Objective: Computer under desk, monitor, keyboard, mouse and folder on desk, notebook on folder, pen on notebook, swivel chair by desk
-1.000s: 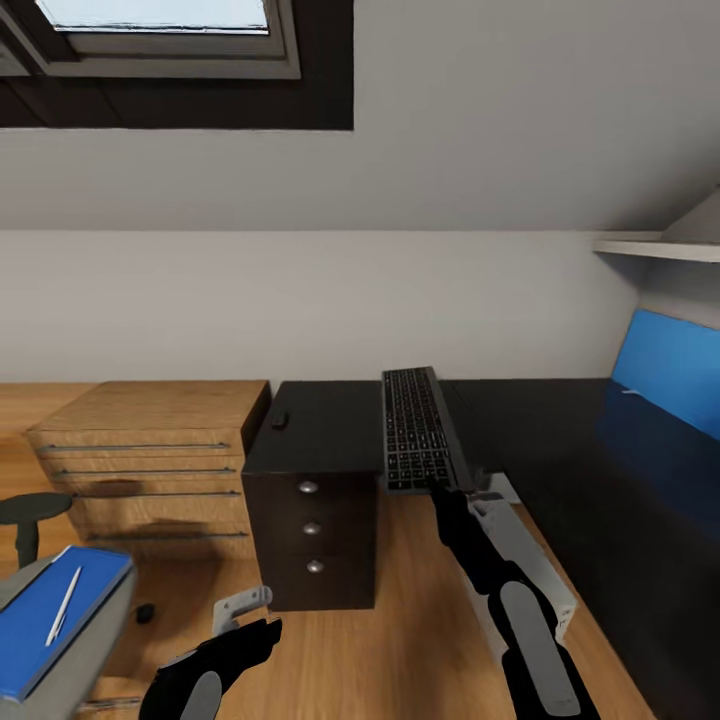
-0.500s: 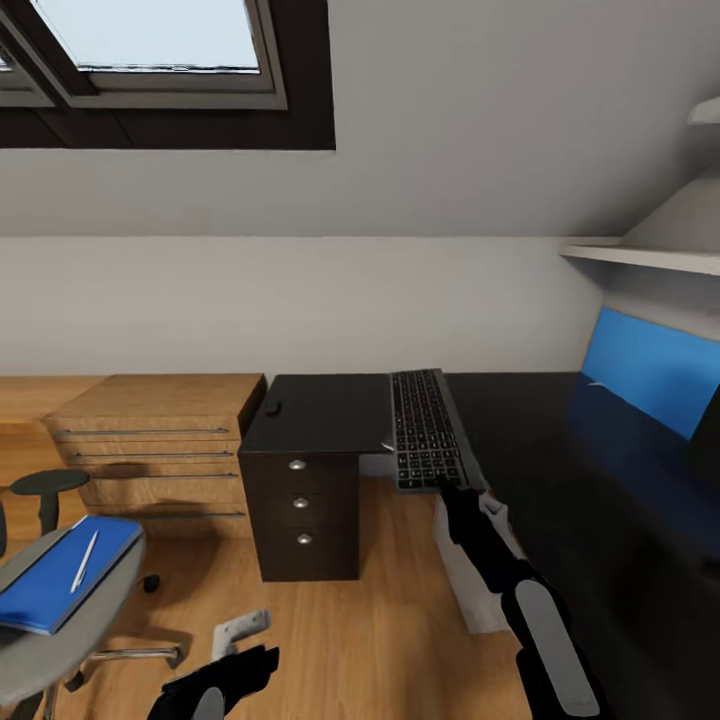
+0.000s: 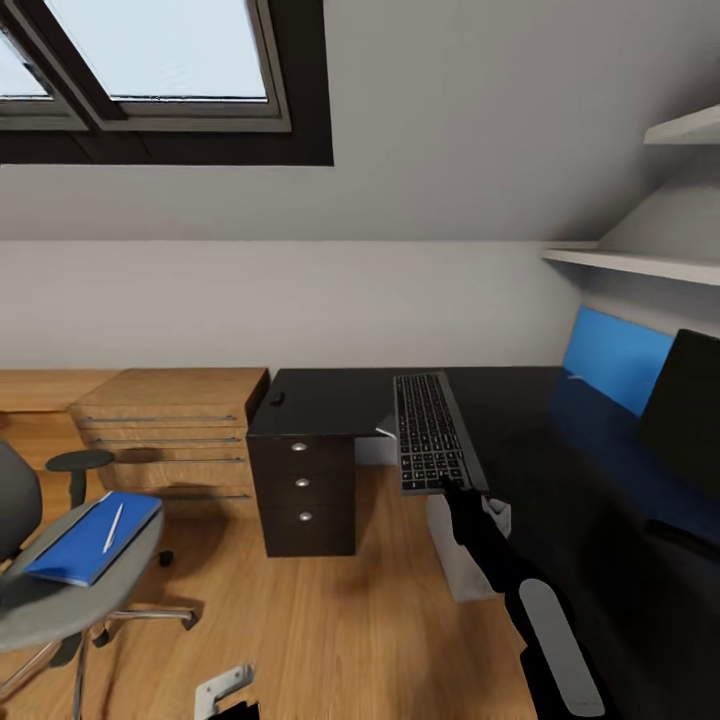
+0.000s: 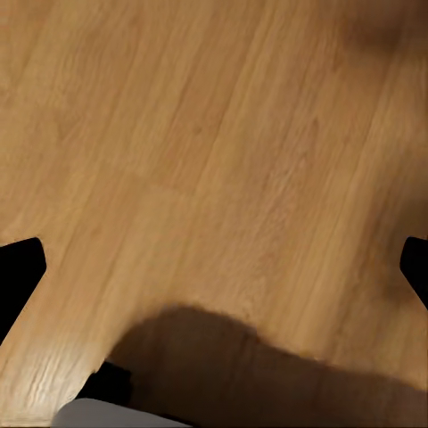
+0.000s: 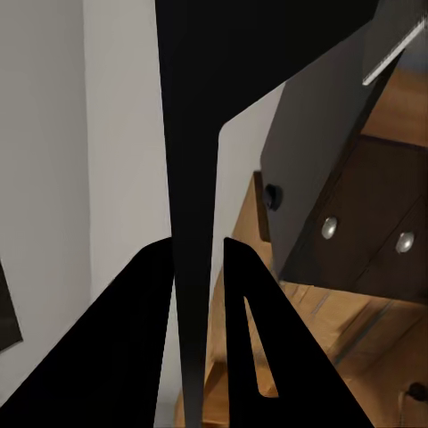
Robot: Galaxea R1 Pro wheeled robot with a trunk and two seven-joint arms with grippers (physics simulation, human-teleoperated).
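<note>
Keyboard (image 3: 432,432), pinched at its near end between the closed fingers of the right gripper (image 3: 455,487), hovers over the desk (image 3: 330,400) front edge and should be lowered flat beside the monitor (image 3: 680,400).

No text, label, brand, number or sign can be read anywhere. The keyboard (image 3: 431,434), held over the worktop's (image 3: 520,420) near edge around 12 o'clock, shows rows of pale marks on its keys, but they are too small and blurred to make out.
</note>
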